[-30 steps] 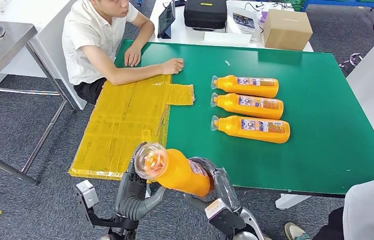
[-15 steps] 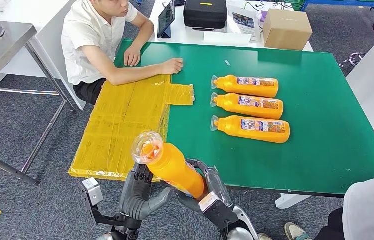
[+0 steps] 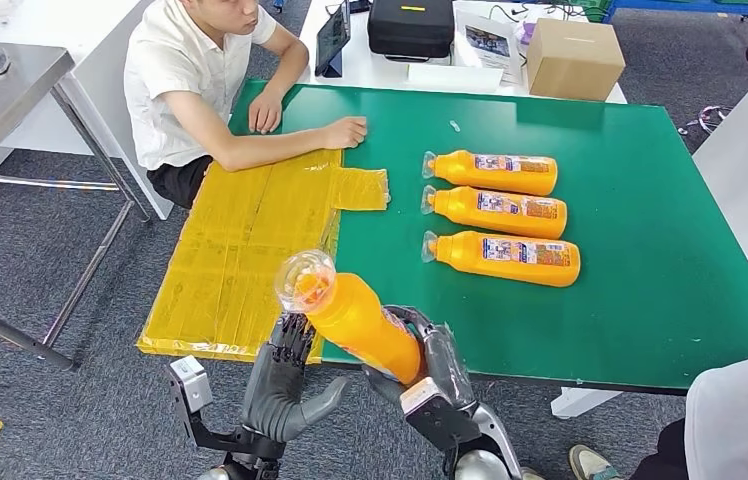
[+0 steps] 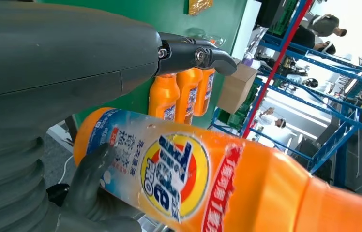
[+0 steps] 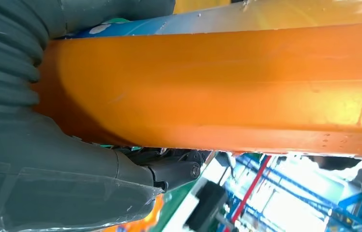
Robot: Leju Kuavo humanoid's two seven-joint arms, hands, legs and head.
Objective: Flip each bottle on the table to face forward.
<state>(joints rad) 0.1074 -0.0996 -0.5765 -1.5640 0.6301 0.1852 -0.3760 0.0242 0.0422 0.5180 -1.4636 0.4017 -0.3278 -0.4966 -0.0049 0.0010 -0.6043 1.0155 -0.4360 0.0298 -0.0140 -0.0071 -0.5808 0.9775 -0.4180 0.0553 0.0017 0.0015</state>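
An orange detergent bottle (image 3: 360, 325) with a clear cap is tilted in the air over the table's near edge, cap pointing up and to the left. My right hand (image 3: 430, 375) grips its lower body. My left hand (image 3: 285, 385) is just below the neck with fingers spread, holding nothing. In the left wrist view the bottle (image 4: 218, 179) shows its printed label, below my left hand (image 4: 72, 63). The right wrist view has the plain orange side (image 5: 218, 92) against my right hand (image 5: 48, 179). Three more orange bottles (image 3: 495, 172), (image 3: 500, 211), (image 3: 505, 257) lie in a row, labels up, caps left.
The green table (image 3: 650, 250) has a yellow taped sheet (image 3: 250, 240) on its left part. A person (image 3: 190, 80) sits at the far left corner with both forearms on the table. A cardboard box (image 3: 573, 58) and black case (image 3: 410, 25) stand behind. Another person's sleeve (image 3: 740, 420) is at lower right.
The bottle has swung more upright and its cap has moved right and up. My left hand has kept its fingers spread below the bottle.
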